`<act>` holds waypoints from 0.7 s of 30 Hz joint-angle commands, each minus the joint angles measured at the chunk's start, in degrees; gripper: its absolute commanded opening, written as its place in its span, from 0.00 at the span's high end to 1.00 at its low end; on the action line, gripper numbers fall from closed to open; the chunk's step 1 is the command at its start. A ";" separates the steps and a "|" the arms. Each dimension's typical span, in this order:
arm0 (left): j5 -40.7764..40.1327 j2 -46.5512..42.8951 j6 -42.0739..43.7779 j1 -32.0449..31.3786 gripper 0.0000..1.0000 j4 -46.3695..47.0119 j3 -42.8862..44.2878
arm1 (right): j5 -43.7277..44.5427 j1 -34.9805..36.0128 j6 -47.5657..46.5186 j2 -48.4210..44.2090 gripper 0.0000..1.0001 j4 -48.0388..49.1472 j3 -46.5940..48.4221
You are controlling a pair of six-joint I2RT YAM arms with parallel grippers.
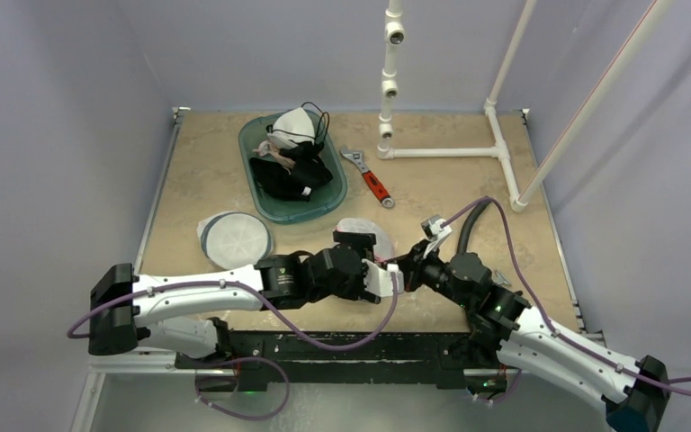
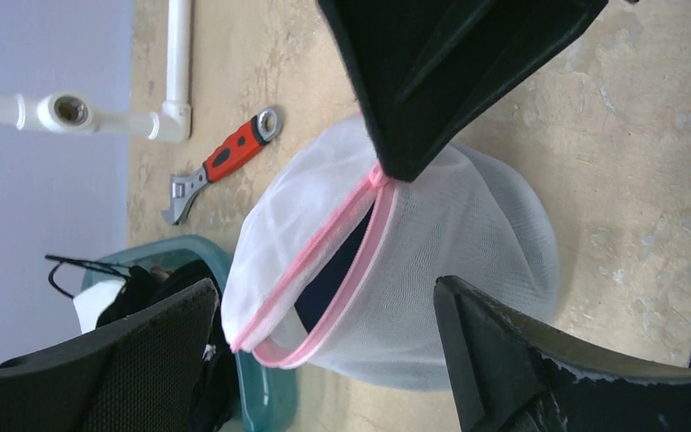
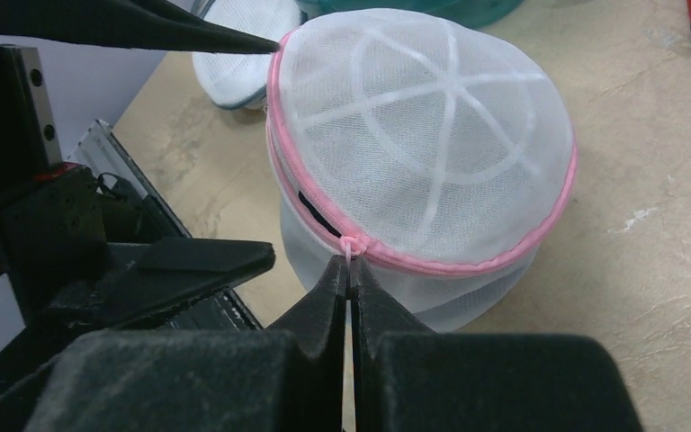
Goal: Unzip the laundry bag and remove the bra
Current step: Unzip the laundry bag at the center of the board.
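On a mottled, stone-look beige tabletop [image 1: 468, 180], the domed laundry bag [image 3: 432, 135] stands near the front edge between the two arms. It is fine white mesh stiffened by pale ribs, with a pink zip [image 2: 324, 243] ringing its rim. The left end effector [image 2: 324, 286] is spread wide around the bag's opening, apart from the mesh. The right end effector [image 3: 349, 265] is pressed together on the small pink zipper pull [image 3: 351, 245]. The zip gapes partway, and a dark shape inside, likely the bra [image 2: 337, 270], shows through the slit. The mesh looks light and floppy, so the pull is best drawn along the curved track rather than outward. The spread fingers should pin the rim first, or the bag may simply slide along the tabletop.
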 commanded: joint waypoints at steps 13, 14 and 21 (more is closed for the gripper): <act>5.96 7.18 4.15 2.10 0.73 2.79 3.36 | -3.85 -0.12 -1.84 -1.35 1.00 2.15 0.96; 5.51 6.78 3.81 2.10 0.80 3.29 3.00 | -3.78 -0.08 -1.77 -1.32 1.00 2.08 0.96; 3.65 1.22 0.83 1.99 1.00 5.43 -0.21 | 2.84 -0.12 0.37 -1.18 1.00 -0.22 1.62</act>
